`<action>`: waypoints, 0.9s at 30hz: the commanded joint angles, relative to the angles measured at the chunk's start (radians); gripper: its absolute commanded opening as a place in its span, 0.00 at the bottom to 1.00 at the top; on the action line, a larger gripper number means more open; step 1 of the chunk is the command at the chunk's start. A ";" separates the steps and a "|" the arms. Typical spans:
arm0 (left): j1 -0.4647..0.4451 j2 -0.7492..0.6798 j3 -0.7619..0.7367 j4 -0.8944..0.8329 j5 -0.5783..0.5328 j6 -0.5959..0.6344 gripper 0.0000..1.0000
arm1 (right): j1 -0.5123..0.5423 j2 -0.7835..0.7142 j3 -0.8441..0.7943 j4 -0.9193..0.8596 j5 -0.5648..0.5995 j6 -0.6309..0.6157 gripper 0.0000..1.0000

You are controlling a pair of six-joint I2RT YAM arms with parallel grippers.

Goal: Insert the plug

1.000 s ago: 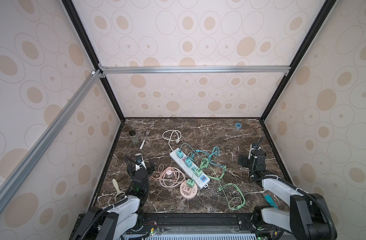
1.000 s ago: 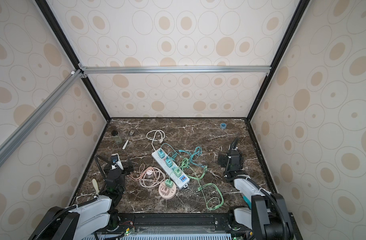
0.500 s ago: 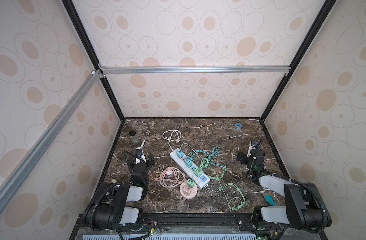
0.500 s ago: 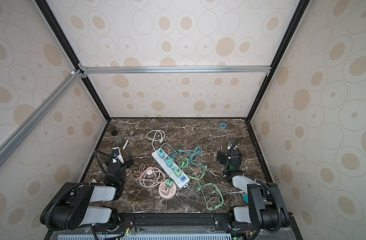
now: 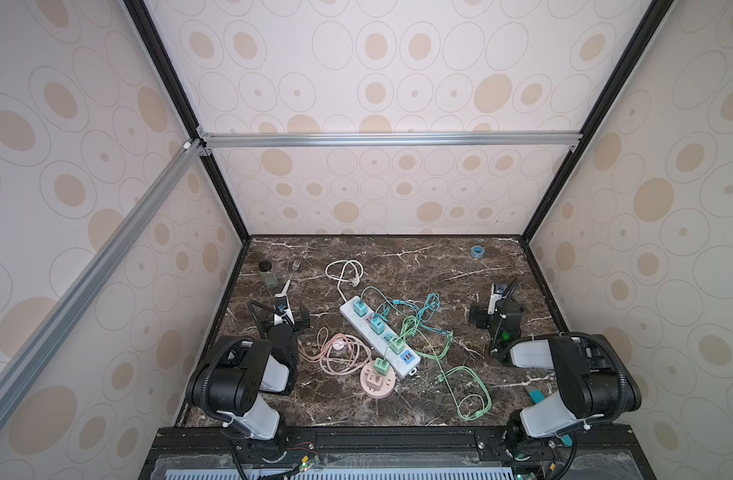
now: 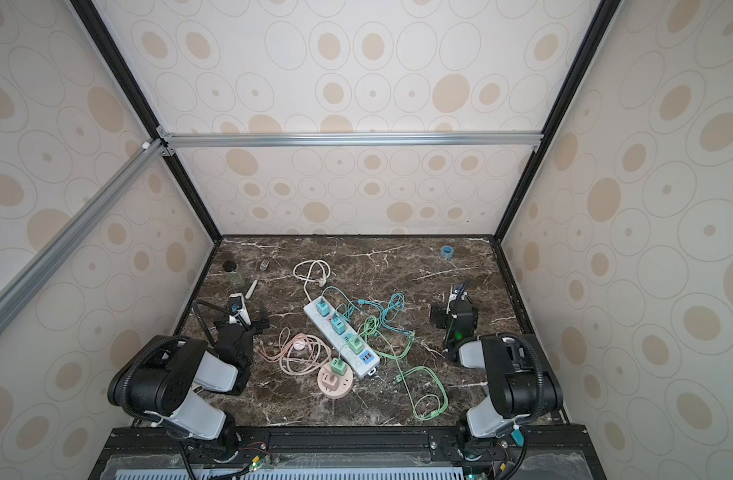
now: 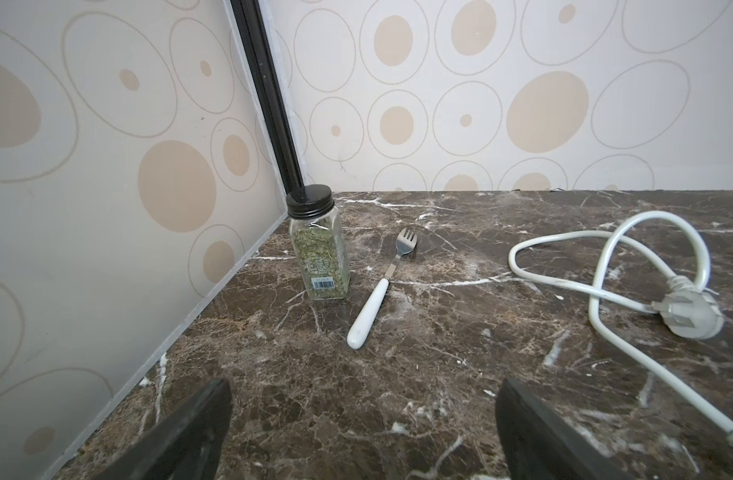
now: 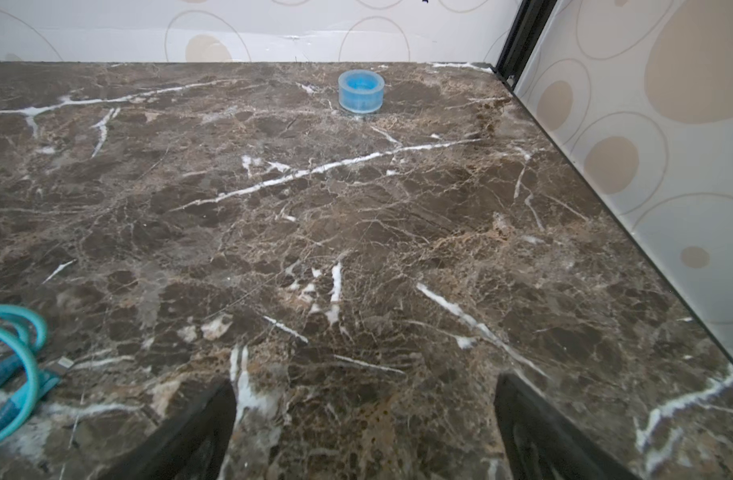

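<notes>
Plainly, nothing is in hand yet. The left end effector (image 7: 362, 395) has its jaws spread wide over bare bench (image 7: 398, 374), and the right end effector (image 8: 365, 395) is spread just as wide and empty, well apart from the wiring.

One loose plug I can make out is the white plug (image 7: 689, 316) on the end of the looped white lead (image 7: 606, 266), lying flat on the bench beyond the power strip (image 5: 377, 336). I take it as the task's piece, though which socket is meant I cannot tell. The round pink socket (image 5: 378, 382) sits at the strip's near end.

Several things could go wrong from here:

- **Snagging:** the green cable (image 5: 460, 374) and teal cable (image 8: 20, 357) tangle across the strip, so a reach from the right may catch a loop and drag the chargers.
- **Sliding:** neither the strip nor the pink socket looks fastened, so pushing prongs in with one arm alone would likely shove it away.
- **Stiff lead:** the white lead's curl may twist the plug in the grip and misalign the prongs.
- **Knocks:** the spice jar (image 7: 319, 245) and fork (image 7: 381, 291) stand near the left arm's path.
</notes>
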 commanded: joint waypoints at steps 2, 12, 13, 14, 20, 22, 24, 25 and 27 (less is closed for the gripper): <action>0.064 -0.012 0.050 -0.033 0.099 -0.033 0.99 | -0.004 -0.003 0.008 0.047 -0.009 -0.017 1.00; 0.063 -0.008 0.051 -0.032 0.100 -0.031 0.99 | -0.004 -0.013 0.008 0.033 -0.012 -0.016 1.00; 0.064 -0.008 0.051 -0.032 0.100 -0.031 0.99 | -0.005 -0.010 0.009 0.034 -0.012 -0.016 1.00; 0.064 -0.008 0.051 -0.032 0.100 -0.031 0.99 | -0.005 -0.011 0.008 0.035 -0.012 -0.017 1.00; 0.065 -0.010 0.050 -0.030 0.100 -0.030 0.99 | -0.005 -0.011 0.008 0.033 -0.012 -0.017 1.00; 0.064 -0.009 0.050 -0.028 0.099 -0.030 0.99 | -0.005 -0.011 0.009 0.031 -0.012 -0.017 1.00; 0.064 -0.009 0.050 -0.028 0.099 -0.030 0.99 | -0.005 -0.011 0.010 0.032 -0.012 -0.017 1.00; 0.064 -0.010 0.050 -0.028 0.100 -0.030 0.99 | -0.004 -0.011 0.008 0.031 -0.011 -0.018 1.00; 0.064 -0.011 0.048 -0.026 0.099 -0.028 0.99 | -0.004 -0.010 0.009 0.031 -0.012 -0.017 1.00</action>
